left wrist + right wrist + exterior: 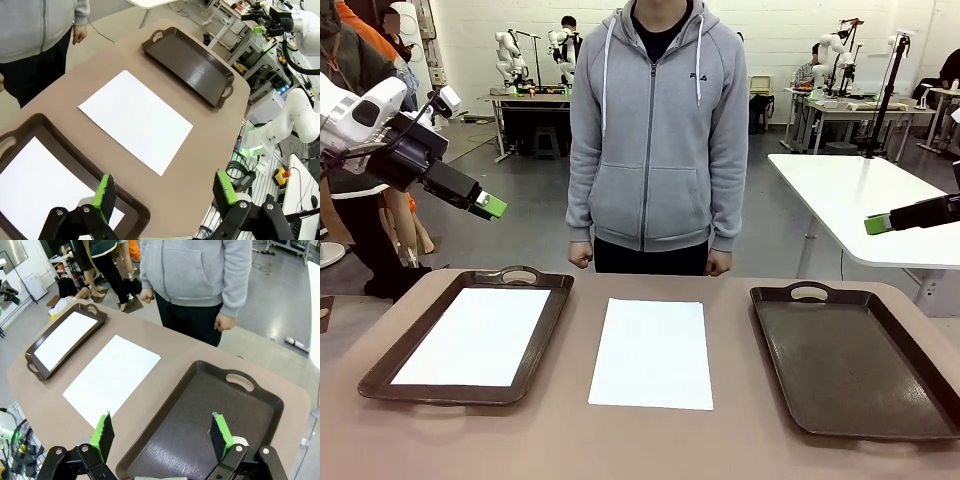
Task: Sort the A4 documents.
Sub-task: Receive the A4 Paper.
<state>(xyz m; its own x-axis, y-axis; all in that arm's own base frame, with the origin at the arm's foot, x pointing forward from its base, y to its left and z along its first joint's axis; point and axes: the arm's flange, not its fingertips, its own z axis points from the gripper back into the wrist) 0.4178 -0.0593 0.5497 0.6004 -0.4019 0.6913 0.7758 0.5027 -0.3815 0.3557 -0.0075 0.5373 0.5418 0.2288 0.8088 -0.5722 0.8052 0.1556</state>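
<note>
On table [740, 445], ctr: A4 doc [652, 352].

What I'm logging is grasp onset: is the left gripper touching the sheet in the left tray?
Apart. The front view shows the left gripper raised in the air, clearly above the A4 sheet lying in the left tray.

1. Light was bright and even; I saw only faint, soft shadows.
2. The white sheet [652, 352] washed out, showing no detail.
3. My wrist views bowed at the edges; far background looked soft.
</note>
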